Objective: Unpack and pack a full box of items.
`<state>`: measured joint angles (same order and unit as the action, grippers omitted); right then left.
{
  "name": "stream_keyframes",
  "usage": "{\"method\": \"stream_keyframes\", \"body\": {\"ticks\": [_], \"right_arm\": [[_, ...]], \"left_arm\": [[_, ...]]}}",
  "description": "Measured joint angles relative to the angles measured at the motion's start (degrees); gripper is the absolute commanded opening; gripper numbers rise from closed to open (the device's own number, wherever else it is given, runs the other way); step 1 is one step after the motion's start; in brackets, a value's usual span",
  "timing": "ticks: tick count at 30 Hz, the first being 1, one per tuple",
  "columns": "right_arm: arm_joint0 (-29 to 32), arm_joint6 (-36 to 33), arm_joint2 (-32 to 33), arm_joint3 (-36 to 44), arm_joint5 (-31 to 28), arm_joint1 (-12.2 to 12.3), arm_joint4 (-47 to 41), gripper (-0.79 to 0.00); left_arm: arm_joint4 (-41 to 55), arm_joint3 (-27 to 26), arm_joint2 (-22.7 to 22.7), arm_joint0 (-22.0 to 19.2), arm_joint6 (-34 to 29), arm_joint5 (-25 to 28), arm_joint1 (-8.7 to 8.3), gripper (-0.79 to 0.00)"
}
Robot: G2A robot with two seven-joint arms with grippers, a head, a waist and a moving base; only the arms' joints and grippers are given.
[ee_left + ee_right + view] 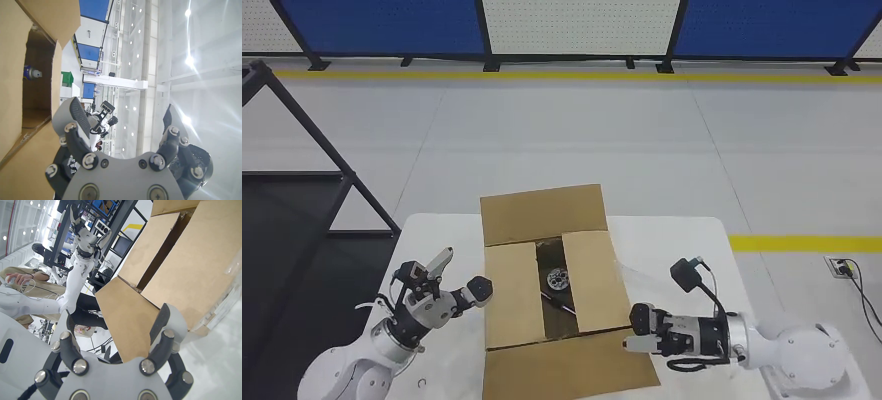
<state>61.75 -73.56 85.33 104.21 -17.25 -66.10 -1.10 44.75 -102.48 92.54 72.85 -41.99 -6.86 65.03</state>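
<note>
Opening step: box [542, 215] flaps half open, spray can [31, 73] inside. Left pincer [462, 276] spread beside box; right pincer [634, 328] spread at its near flap [572, 368]. Next, likely: fold flaps outward.

Top view looks down at the box [587, 280]; 2 wrist views flank it closely.
</note>
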Motion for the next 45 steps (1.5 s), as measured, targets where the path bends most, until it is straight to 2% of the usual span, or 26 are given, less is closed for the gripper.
{"method": "stream_keyframes", "body": {"ticks": [7,13,17,20,23,30,36,41,45], "right_arm": [[1.0,0.0,1.1,-1.0,-0.4,0.5,-1.4,0.0],[2.9,-9.3,6.7,-4.2,-0.9,2.2,-5.0,0.0],[5.9,-12.6,9.5,-3.4,-1.2,3.5,-6.0,0.0],[8.6,-13.3,9.2,-1.3,-0.1,4.8,-5.5,0.0],[10.2,-13.5,5.9,1.8,0.0,6.2,-4.4,0.0],[8.9,-11.3,-3.8,5.8,-2.2,9.9,-5.2,0.0],[5.5,-8.7,-8.1,6.1,-4.8,12.0,-9.2,0.0],[3.3,-4.2,-8.6,4.1,-8.0,12.4,-12.5,0.0],[1.3,5.0,-11.1,4.3,-6.2,11.6,-8.5,0.0]], "left_arm": [[2.2,0.8,0.5,1.0,3.1,1.0,0.2,0.0],[8.6,3.7,3.8,-0.4,5.3,0.3,0.2,0.0],[10.3,6.1,5.7,-2.3,8.9,0.2,0.16,0.0],[12.3,8.1,6.3,-3.8,11.4,-0.2,0.21,0.0],[13.6,9.6,6.9,-4.5,12.8,-0.6,0.22,0.0],[14.1,10.2,7.2,-4.6,14.0,-1.2,0.21,0.0],[14.1,10.2,7.2,-4.6,14.0,-1.2,0.21,0.0],[14.1,10.2,7.2,-4.6,14.0,-1.2,0.21,0.0],[14.1,10.2,7.2,-4.6,14.0,-1.2,0.21,0.0]]}}
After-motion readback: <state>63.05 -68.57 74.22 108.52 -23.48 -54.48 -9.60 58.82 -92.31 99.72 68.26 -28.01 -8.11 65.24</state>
